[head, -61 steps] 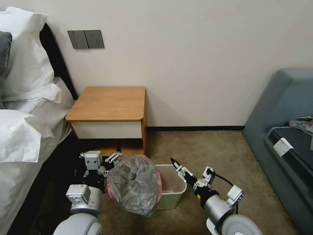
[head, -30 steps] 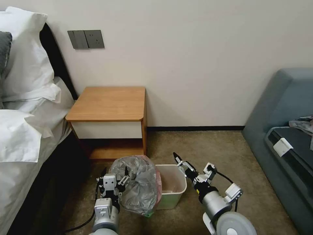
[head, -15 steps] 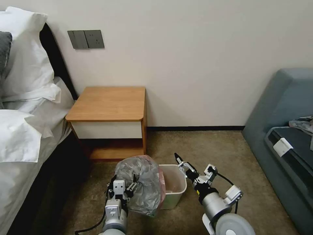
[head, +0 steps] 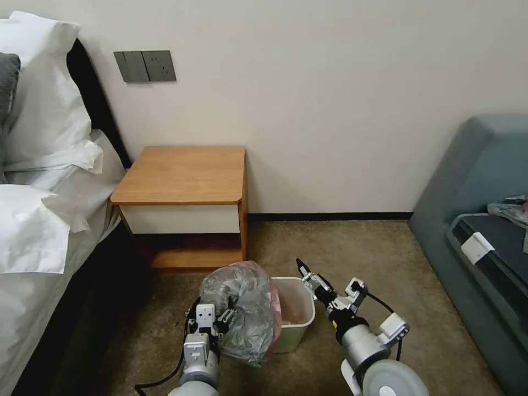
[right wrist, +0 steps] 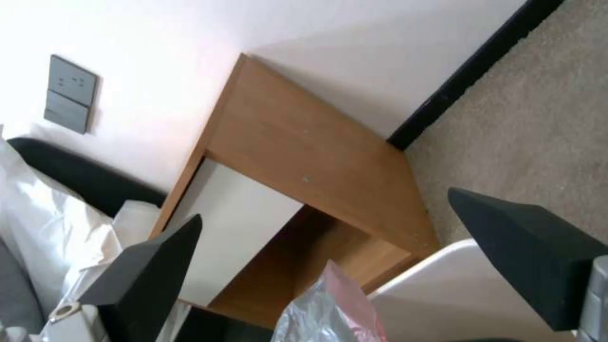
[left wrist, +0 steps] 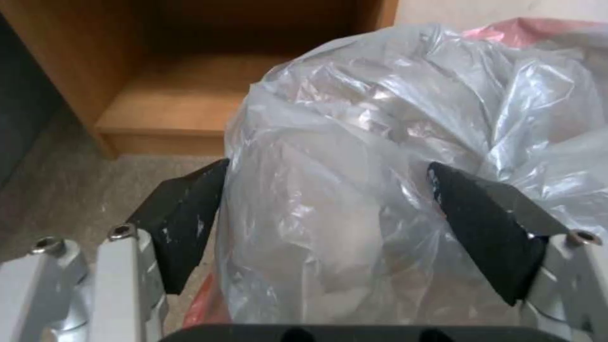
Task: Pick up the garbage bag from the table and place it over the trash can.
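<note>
Here, at the far left of the head view, a bed [head: 38,231] with white pillows [head: 38,99] runs along the wall, and just beside it stands the table [head: 184,176], its wooden surface bare, a white drawer front below and an open lower shelf under that. On the carpet [head: 357,242] in front of the table, the left gripper [head: 213,314] is low and pressed up against the near-left side of the garbage bag [head: 242,308]. In the left wrist view the gripper's two black fingers [left wrist: 184,223] stand wide apart with the bag's crinkled plastic [left wrist: 355,190] bulging between them; the fingers touch the plastic at its sides but are not closed on it. The bag sits bunched over the left part of the trash can [head: 297,313], its pinkish-red rim showing at the top and along the right edge, and hangs down the can's left outside wall. The right half of the can's mouth lies uncovered. Just right of the can, the right gripper [head: 306,276] hovers above its right rim, holding nothing; the right wrist view shows its jaws spread wide, with the can's pale rim [right wrist: 443,280] and a corner of the bag [right wrist: 329,308] below. At the far right is a blue-grey sofa [head: 478,181].
</note>
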